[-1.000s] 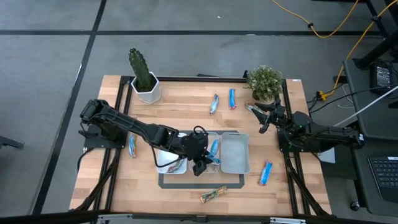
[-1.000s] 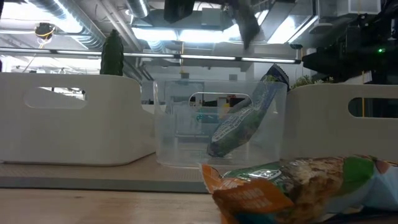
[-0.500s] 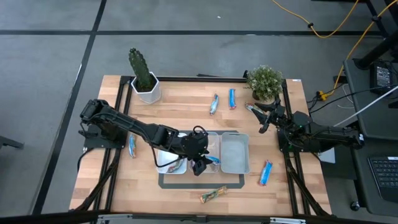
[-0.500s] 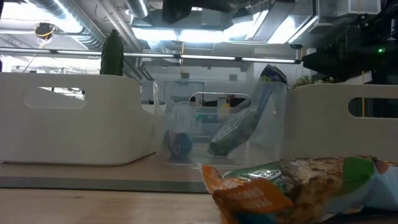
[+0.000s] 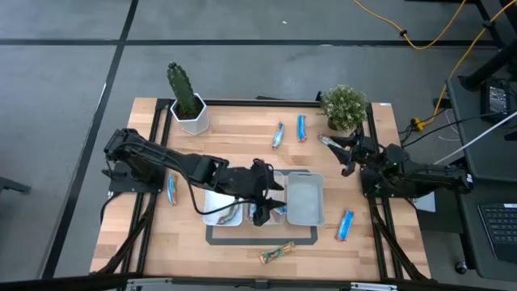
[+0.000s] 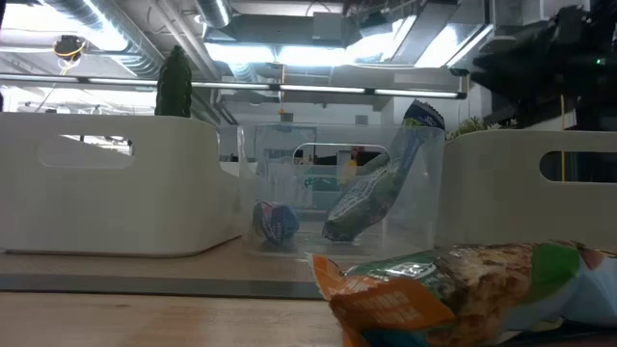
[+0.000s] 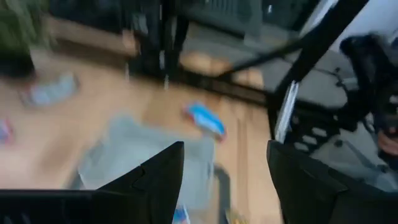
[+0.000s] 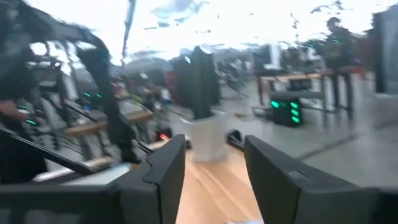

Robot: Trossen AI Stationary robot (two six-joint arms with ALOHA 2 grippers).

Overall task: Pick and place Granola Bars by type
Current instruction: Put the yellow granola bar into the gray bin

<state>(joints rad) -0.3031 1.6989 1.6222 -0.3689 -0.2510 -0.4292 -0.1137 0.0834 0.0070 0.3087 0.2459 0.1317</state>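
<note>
Over the middle tray (image 5: 279, 184), left gripper (image 5: 260, 212), fingers spread, nothing between them. Below, inside that clear tray, two blue bars (image 6: 277, 223), one flat, one leaning on the wall. Beside the potted plant (image 5: 343, 106), right gripper (image 5: 346, 158), parted and empty. Elsewhere on the table (image 5: 242, 137), more bars scattered.

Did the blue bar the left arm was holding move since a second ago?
Yes. The blue bar has dropped from the left gripper onto the floor of the clear middle tray, beside the leaning bar.
</note>
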